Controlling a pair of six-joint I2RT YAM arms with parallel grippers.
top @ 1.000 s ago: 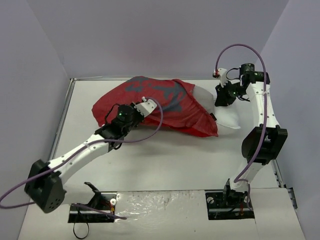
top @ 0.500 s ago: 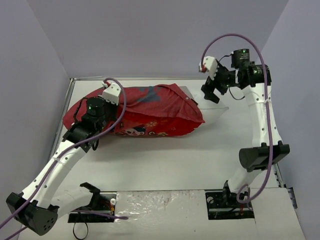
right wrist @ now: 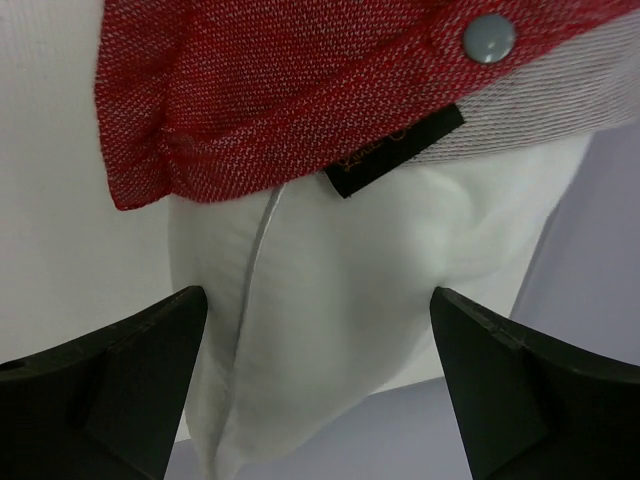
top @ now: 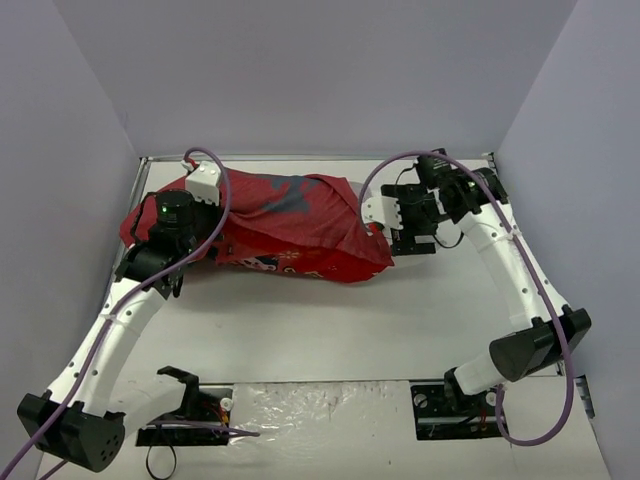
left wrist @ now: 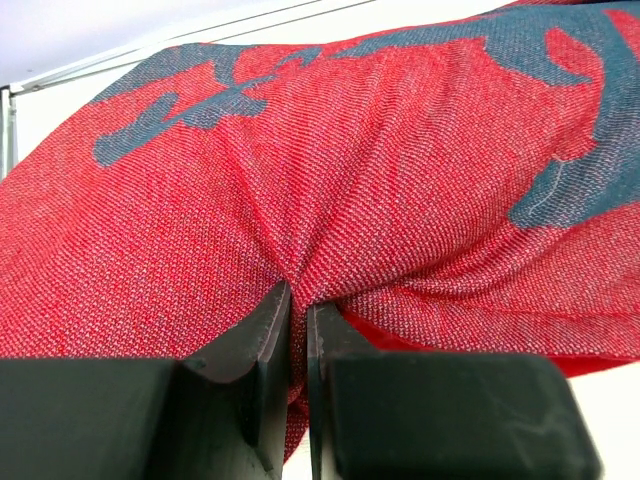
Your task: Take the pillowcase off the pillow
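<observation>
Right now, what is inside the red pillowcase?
The white pillow. One end of it bulges out of the open mouth of the pillowcase. The rest is covered by the red fabric, so how far in it reaches cannot be seen.

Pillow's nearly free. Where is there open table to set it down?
The widest bare table is the near half, in front of the pillowcase. The back is crowded: the left gripper pinches fabric there, and the right gripper stands open at the pillow.
</observation>
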